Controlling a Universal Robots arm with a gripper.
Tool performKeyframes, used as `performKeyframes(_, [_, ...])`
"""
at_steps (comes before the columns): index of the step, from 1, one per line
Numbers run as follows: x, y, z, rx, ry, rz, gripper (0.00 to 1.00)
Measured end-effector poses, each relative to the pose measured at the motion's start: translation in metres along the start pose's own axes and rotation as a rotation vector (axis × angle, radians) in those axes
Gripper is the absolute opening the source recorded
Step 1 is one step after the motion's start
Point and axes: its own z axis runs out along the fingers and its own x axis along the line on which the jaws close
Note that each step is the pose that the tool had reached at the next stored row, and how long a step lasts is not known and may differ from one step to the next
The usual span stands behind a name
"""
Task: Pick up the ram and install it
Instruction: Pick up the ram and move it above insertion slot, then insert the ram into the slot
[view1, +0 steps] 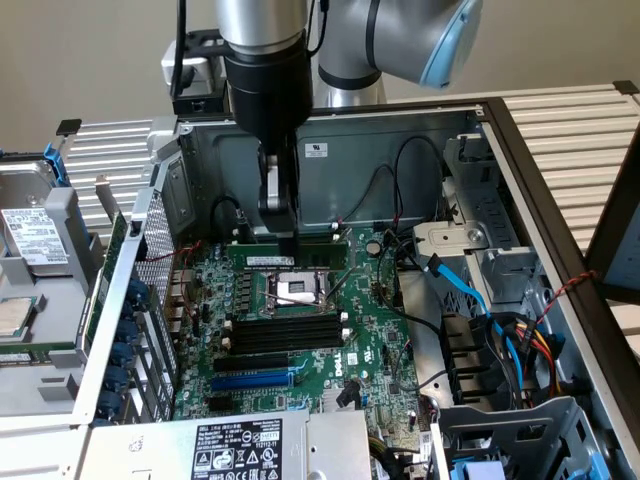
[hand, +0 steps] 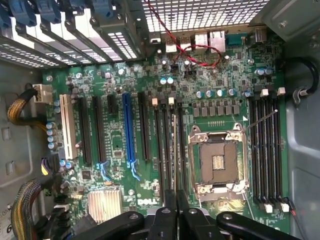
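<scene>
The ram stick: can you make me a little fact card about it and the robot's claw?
holder: gripper, shut on the ram
ram look: thin green stick, seen edge-on in the wrist view
where: in the air over the motherboard, close to the CPU socket
installed: not yet
black slots: look empty
blue slot: empty
setting: inside an open computer case
</scene>
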Motion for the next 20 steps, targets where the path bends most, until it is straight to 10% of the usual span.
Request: performKeyframes(20, [-0.0001,0.002,0.0074,0.0015,-0.0001,0.0,0.12])
